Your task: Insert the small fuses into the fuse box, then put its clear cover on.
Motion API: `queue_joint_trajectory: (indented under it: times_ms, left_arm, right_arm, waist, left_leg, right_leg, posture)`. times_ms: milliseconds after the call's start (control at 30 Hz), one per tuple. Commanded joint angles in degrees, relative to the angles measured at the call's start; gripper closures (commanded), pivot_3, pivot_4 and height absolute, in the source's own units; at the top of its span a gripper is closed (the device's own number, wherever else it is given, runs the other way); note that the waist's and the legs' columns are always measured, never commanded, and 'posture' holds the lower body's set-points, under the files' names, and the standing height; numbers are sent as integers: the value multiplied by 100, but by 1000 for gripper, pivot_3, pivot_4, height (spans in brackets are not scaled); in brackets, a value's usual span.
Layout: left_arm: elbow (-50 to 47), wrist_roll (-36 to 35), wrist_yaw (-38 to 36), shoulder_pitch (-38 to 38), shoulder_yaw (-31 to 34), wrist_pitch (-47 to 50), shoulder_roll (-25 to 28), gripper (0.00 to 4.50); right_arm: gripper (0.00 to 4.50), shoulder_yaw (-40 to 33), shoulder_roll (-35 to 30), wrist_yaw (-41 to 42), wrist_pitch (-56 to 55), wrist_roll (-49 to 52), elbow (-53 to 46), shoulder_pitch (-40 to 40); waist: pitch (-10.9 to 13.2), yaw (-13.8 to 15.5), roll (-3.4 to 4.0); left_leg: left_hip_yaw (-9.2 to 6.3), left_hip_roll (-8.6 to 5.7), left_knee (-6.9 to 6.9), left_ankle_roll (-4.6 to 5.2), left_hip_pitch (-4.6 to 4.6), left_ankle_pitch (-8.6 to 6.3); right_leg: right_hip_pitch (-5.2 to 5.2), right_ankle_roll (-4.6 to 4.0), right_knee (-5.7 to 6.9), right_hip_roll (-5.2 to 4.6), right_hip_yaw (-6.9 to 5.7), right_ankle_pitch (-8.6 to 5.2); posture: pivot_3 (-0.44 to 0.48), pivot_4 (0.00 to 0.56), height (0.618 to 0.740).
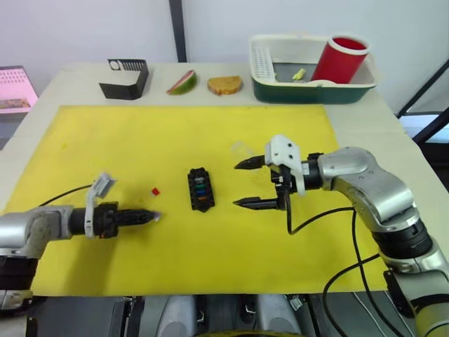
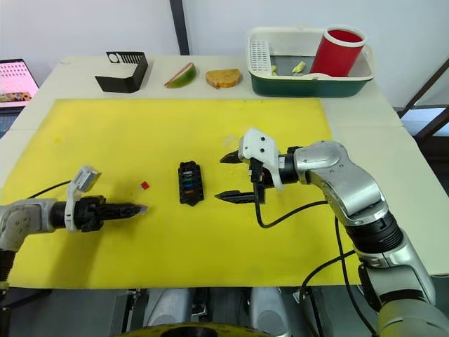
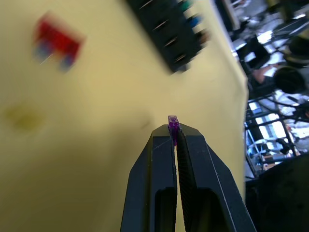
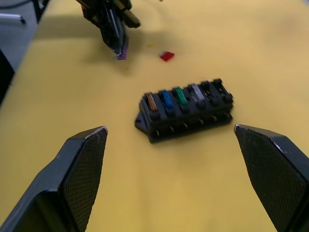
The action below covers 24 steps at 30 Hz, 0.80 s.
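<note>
The black fuse box (image 1: 200,189) lies in the middle of the yellow mat (image 1: 105,140). In the right wrist view, orange, blue, green and pale grey fuses sit in a row in the fuse box (image 4: 186,113), with two slots empty at one end. A red fuse (image 1: 155,191) lies loose on the mat left of the box. My left gripper (image 1: 153,217) hovers low, left of the box, shut on a purple fuse (image 3: 173,125). My right gripper (image 1: 238,184) stands wide open just right of the box. A faint glassy shape behind it looks like the clear cover (image 1: 242,148).
Along the table's back edge stand a black slotted stand (image 1: 125,78), a fruit slice (image 1: 182,82), a piece of bread (image 1: 224,85) and a green-and-white basin (image 1: 312,91) holding a red cup (image 1: 340,57). A screen (image 1: 15,88) sits at the far left.
</note>
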Motion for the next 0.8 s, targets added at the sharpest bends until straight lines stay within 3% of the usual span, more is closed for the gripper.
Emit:
queue_joint_trajectory:
  times_ms: [33,267,600,800]
  left_arm:
    - [-558,-419,155,-318,194,181,-55,4306]
    - [-895,-718,349,-738,169,278,-135,4306]
    - [-1313,-694,567,-2094,-102,-303,-578,4306]
    - [-1258,-533,532,-2365,-352,-585,-642,4306]
  right_arm:
    - [0,-194,59,-65,233,269,-207,-158]
    - [0,-330,136,-229,570,588,-265,-260]
    - [0,-1317,772,-1261,3335,2631,-13,-1198]
    - [0,-1620,1193,-1866,3908,3068,231,-1580]
  waist:
    - [0,50,0]
    - [1,32,-2]
    - [1,44,-5]
    - [1,33,-4]
  left_leg:
    - [0,-1,0,0,0,0]
    - [-6,-4,1,1,-1,0]
    - [-11,-6,0,-2,-1,3]
    - [-10,-5,1,-4,0,5]
  right_leg:
    - [0,0,0,-1,0,0]
    - [3,0,-1,4,-3,0]
    - [7,-1,-1,7,-3,1]
    - [5,-1,3,10,-3,1]
  posture:
    - [0,150,740]
    - [0,150,740]
    - [0,150,740]
    - [0,150,740]
